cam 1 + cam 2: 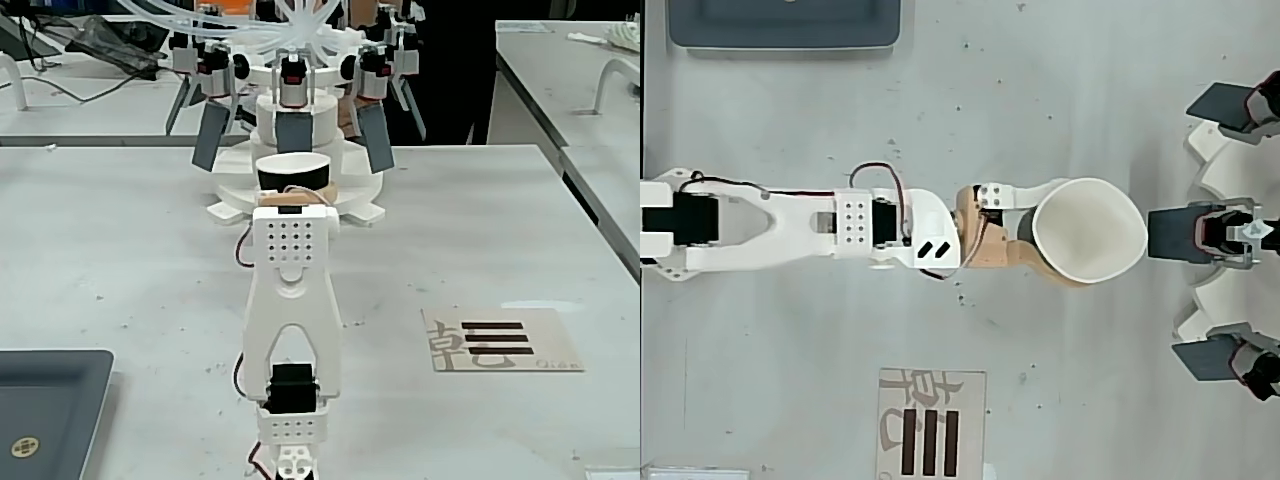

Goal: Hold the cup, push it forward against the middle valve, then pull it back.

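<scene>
Overhead view: we see the fingers [1065, 240] closed around the cup [1087, 229].
Cup: just short of the middle valve [1175, 233], a thin gap between them.
Left: push, then pull back.

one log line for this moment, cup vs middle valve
gripper: shut on cup | cup: squeezed oval, upright | middle valve: small gap to cup rim, no contact seen | phase: pre-push
</scene>
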### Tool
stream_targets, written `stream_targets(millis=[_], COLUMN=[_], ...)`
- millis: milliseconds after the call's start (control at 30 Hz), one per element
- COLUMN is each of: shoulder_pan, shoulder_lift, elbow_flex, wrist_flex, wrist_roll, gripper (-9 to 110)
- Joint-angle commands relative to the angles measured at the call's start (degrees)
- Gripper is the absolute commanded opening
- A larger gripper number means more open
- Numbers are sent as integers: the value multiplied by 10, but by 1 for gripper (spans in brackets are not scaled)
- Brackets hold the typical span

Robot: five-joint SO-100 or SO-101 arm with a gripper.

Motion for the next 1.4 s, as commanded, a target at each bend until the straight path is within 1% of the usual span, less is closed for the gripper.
stream_targets(millis=[0, 267, 600, 800, 900, 1033, 1167, 1367], shoulder_pan=[0, -6, -10, -10, -11, -9, -8, -8], shoulder_lift=[-11, -127, -323, -335, -291, -163, -53, 59], elbow_flex=[-63, -205, -488, -485, -425, -237, -97, 32], wrist_flex=[2, 45, 142, 138, 117, 53, 15, -5], wrist_roll=[5, 6, 7, 7, 7, 4, 4, -1], gripper=[4, 4, 4, 4, 4, 4, 3, 3])
